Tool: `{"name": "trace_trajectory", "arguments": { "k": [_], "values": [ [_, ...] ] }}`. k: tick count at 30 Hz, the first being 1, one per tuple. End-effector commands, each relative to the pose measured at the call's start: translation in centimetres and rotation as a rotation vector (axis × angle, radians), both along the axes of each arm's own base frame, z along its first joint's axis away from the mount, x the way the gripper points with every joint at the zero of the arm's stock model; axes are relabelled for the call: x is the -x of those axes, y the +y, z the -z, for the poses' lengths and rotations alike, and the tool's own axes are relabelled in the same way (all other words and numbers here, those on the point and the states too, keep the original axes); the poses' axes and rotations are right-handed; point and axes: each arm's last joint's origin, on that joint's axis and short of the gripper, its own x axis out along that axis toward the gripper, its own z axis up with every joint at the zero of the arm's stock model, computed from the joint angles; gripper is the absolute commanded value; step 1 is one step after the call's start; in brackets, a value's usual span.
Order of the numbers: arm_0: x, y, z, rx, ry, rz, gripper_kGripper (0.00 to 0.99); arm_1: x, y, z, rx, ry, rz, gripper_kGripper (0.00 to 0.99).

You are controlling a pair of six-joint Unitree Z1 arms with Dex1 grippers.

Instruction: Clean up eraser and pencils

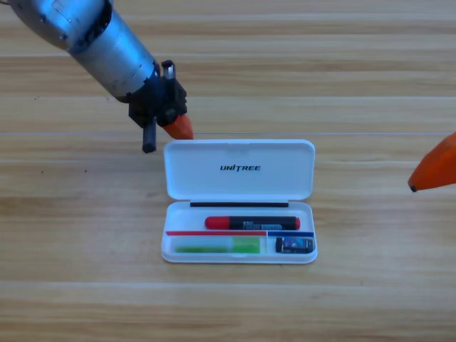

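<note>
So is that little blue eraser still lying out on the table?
No, the eraser sits inside the open white case, in its lower right compartment, beside the green pencil and below the red-capped one.

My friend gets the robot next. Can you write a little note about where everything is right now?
Left gripper: at the open lid's upper left corner, holding nothing.
Right gripper: waiting at the right edge.
White case: open on the table.
Inside: red-and-black pencil in the upper slot, green pencil lower left, eraser lower right.
Done: everything is packed.
Left: probably closing the lid.
</note>
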Motion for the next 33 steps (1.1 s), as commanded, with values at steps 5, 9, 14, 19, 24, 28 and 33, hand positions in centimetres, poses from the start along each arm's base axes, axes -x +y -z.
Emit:
{"name": "trace_trajectory", "arguments": {
  "k": [5, 9, 14, 19, 24, 28, 33],
  "values": [
    [1.5, -1.8, 2.4, -0.031, 0.082, 0.032, 0.0, -0.6, 1.3, 1.4, 0.038, 0.04, -0.014, 0.974],
    [2.1, -2.1, 2.0, -0.032, 0.085, 0.039, 0.0, -0.6, 1.3, 1.4, 0.038, 0.041, -0.014, 0.974],
    [3.3, -2.5, 1.1, -0.035, 0.099, 0.051, 0.0, -0.6, 1.3, 1.4, 0.038, 0.041, -0.014, 0.974],
    [4.8, -3.0, 0.3, -0.036, 0.11, 0.065, 0.0, -0.6, 1.3, 1.4, 0.039, 0.044, -0.014, 0.974],
    [6.4, -3.2, -0.9, -0.035, 0.121, 0.08, 0.0, -0.6, 1.3, 1.4, 0.039, 0.045, -0.013, 0.974],
    [7.7, -3.3, -1.1, -0.04, 0.128, 0.101, 0.0, -0.6, 1.3, 1.3, 0.037, 0.047, -0.014, 0.974],
    [9.0, -3.6, -0.5, -0.055, 0.152, 0.114, 0.0, -0.6, 1.3, 1.3, 0.037, 0.047, -0.014, 0.974]
  ]
}}
